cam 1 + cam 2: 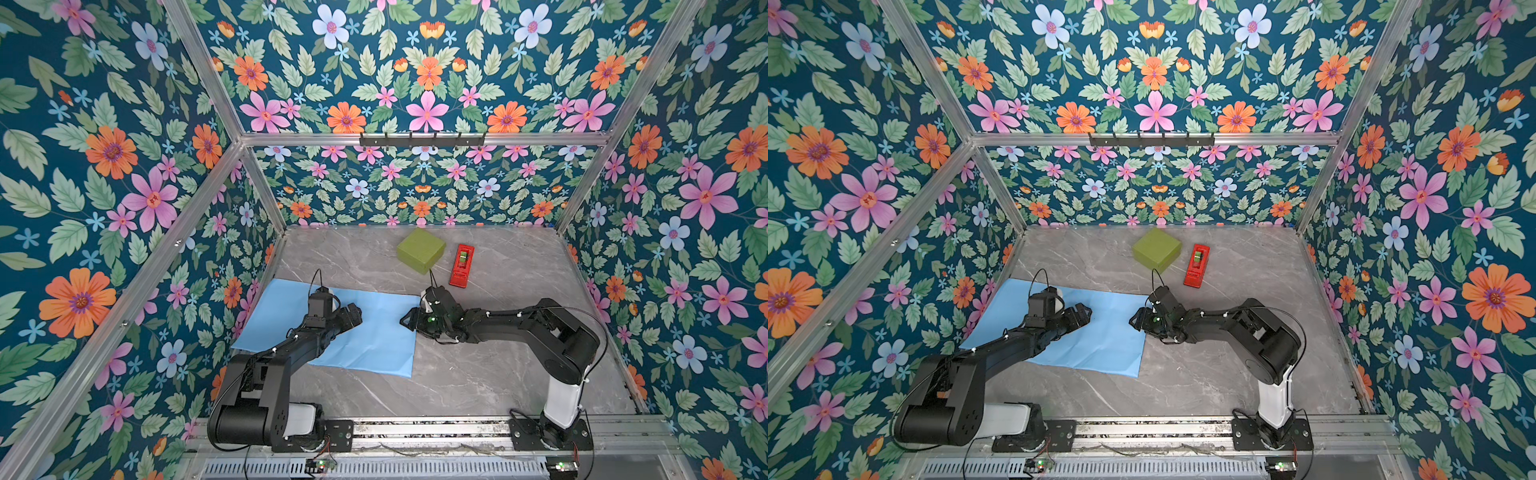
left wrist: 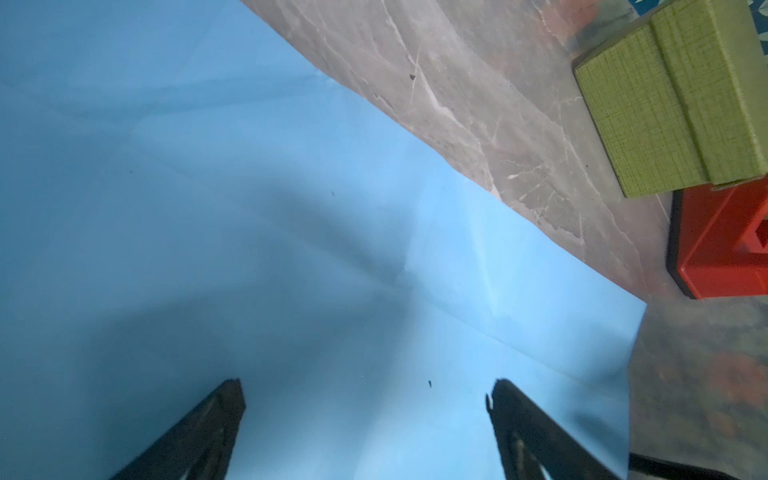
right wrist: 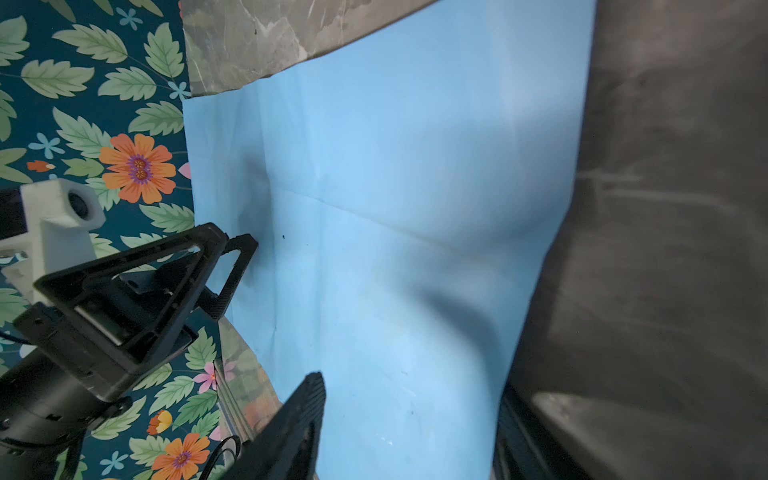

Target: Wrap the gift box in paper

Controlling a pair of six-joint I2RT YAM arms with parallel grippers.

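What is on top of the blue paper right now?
No object shows on the paper; the gift box stands apart on the table. The left arm hides part of the sheet.

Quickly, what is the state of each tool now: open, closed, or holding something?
Left tool: open, holding nothing, above the paper.
Right tool: open, jaws apart at the paper's edge, no grip seen.

The olive-green squarish textured gift box (image 1: pixel 420 249) sits lidded at the far worktop (image 1: pixel 498 365); nearer lies the flat, creased sky-blue paper sheet (image 1: pixel 376 336).
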